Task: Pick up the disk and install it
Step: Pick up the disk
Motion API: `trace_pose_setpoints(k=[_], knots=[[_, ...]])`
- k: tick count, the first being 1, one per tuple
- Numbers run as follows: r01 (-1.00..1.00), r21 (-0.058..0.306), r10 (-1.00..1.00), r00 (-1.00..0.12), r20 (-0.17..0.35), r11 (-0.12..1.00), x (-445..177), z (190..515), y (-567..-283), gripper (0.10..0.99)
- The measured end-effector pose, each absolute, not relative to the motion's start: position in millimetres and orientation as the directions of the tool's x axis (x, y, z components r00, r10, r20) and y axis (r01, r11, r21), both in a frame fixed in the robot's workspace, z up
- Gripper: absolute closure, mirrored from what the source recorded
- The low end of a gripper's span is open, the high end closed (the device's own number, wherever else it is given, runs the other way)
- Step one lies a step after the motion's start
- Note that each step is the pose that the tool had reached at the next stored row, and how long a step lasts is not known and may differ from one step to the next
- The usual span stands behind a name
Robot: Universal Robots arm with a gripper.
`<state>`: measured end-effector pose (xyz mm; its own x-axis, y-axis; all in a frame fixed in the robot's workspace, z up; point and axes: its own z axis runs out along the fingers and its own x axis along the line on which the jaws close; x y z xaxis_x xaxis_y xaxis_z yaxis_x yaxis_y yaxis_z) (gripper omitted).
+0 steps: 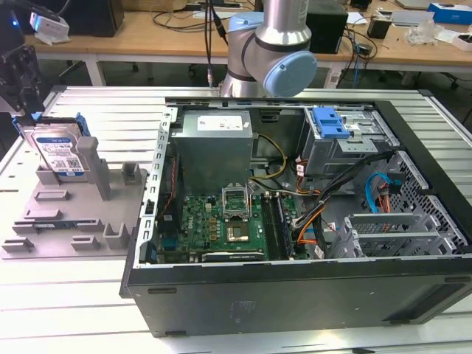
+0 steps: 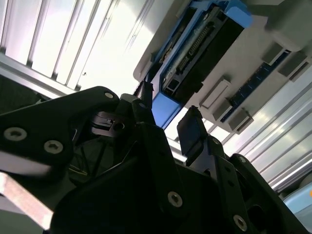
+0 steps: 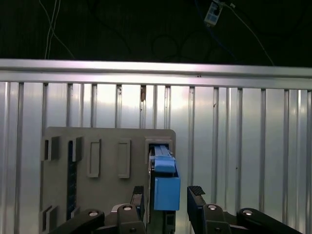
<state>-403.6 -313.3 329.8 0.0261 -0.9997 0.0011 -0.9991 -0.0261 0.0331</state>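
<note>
The disk [image 1: 59,153] stands on edge in the grey holder block [image 1: 70,217] at the exterior view's left, its white-and-blue label showing inside the blue frame. My gripper [image 1: 24,110] hangs just above its upper end. In both wrist views the two black fingers straddle the disk's blue end [image 3: 166,187] [image 2: 164,109]. My gripper [image 3: 167,196] [image 2: 166,123] is open, with a gap between one finger [image 3: 196,194] and the frame.
An open computer case [image 1: 295,291] lies on the slatted metal table [image 1: 81,310] at the exterior view's right, with the motherboard [image 1: 221,221] and cables exposed. A drive bay with a blue clip [image 1: 330,122] sits at its far side. The arm's base [image 1: 269,51] stands behind the case.
</note>
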Motion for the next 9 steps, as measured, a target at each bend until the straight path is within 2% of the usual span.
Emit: trace_pose_setpoints(k=[9], knots=[[-0.999,0.033,-1.0,0.026,0.001,-0.026,-404.1,323.0,-313.2,0.604]])
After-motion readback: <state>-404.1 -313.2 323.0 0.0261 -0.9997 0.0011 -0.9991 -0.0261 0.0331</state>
